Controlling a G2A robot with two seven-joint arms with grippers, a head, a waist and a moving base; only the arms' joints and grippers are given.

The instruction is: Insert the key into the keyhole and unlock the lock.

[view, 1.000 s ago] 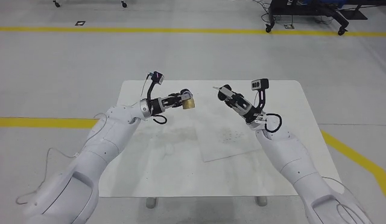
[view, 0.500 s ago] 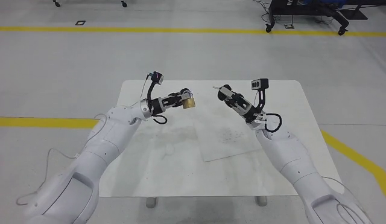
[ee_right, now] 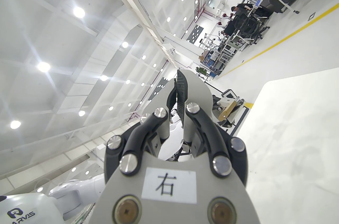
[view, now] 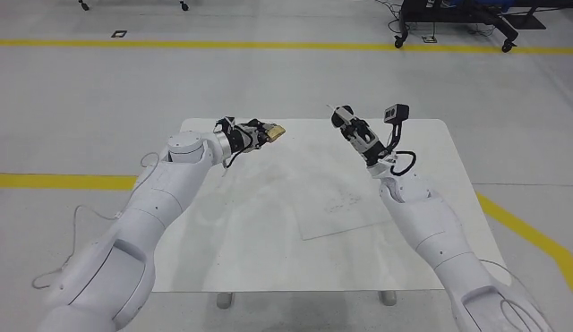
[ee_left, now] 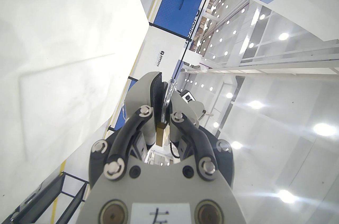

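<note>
The left gripper (view: pixel 262 132) hangs in the air over the far left part of the white worktop (view: pixel 430 260), close to its far edge, and points towards the middle. Its fingers (ee_left: pixel 143 95) are pressed in on the lock (view: pixel 276 132), a small brass padlock. In the left wrist view they pinch the silvery shackle (ee_left: pixel 168 92), and the brass body sits back between them, nearer the palm. In the top view the brass body sticks out past the fingertips, over the worktop.

The right gripper (view: pixel 339 115) is raised above the far edge of the worktop, right of its middle, and tilts up and away from the robot. Its fingers (ee_right: pixel 197 95) are drawn almost together. In the top view a thin pale sliver, which looks like the key (view: pixel 333 108), juts from their tip; in the right wrist view it is too slim to make out between the ribbed pads.

Lock and key are well apart, with open air over the far middle of the worktop between them. A thin flat sheet (view: pixel 331 217) lies on the worktop, from its middle towards the right edge, nearer the robot than both grippers
</note>
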